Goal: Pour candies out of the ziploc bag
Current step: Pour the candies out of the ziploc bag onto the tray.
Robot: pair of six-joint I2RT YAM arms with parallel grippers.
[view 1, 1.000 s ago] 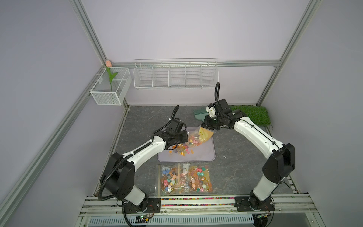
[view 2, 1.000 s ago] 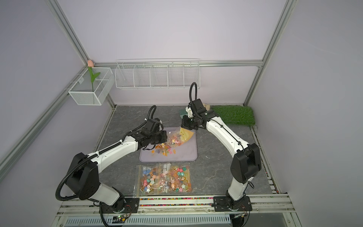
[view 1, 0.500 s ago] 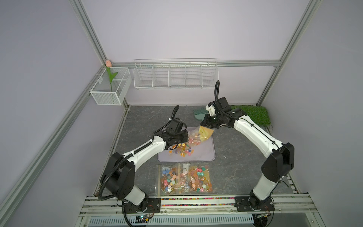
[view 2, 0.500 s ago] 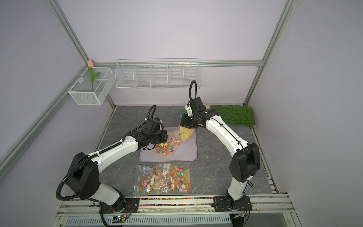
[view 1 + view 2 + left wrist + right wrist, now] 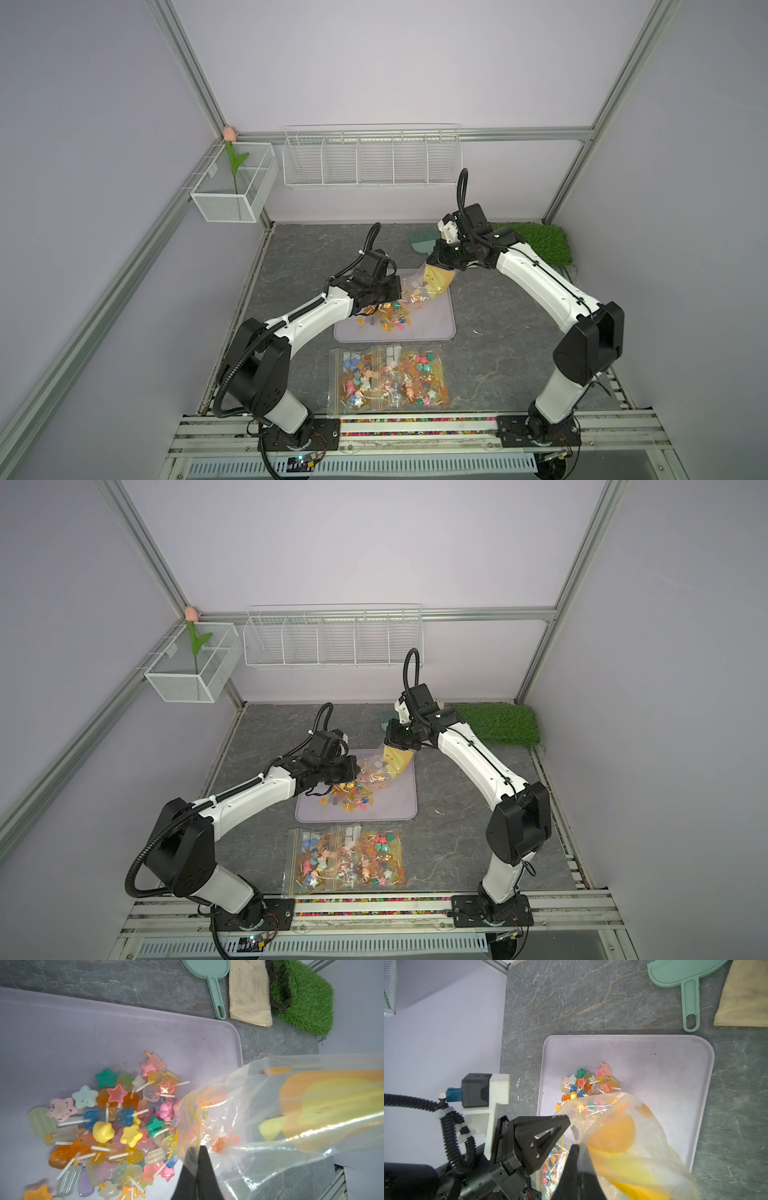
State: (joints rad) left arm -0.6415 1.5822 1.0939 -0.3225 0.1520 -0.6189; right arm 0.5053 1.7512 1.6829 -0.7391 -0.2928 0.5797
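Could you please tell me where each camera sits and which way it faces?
Both top views: high overhead, looking down on left arm, right arm, tray, ziploc bag.
Left wrist: behind the left gripper, facing down at the candies.
Right wrist: behind the right gripper, facing down; left gripper shows too.
Shared: tray, candies, ziploc bag.

ziploc bag (image 5: pixel 270 1126): clear glossy crinkled plastic film | candies (image 5: pixel 116 1118): glossy, partly translucent, some matt and speckled | tray (image 5: pixel 83 1028): smooth matt lilac plastic | tabletop (image 5: pixel 591 1001): matt veined stone look | cloth (image 5: pixel 249 993): coarse beige weave | grass mat (image 5: pixel 305 1001): rough green tufts
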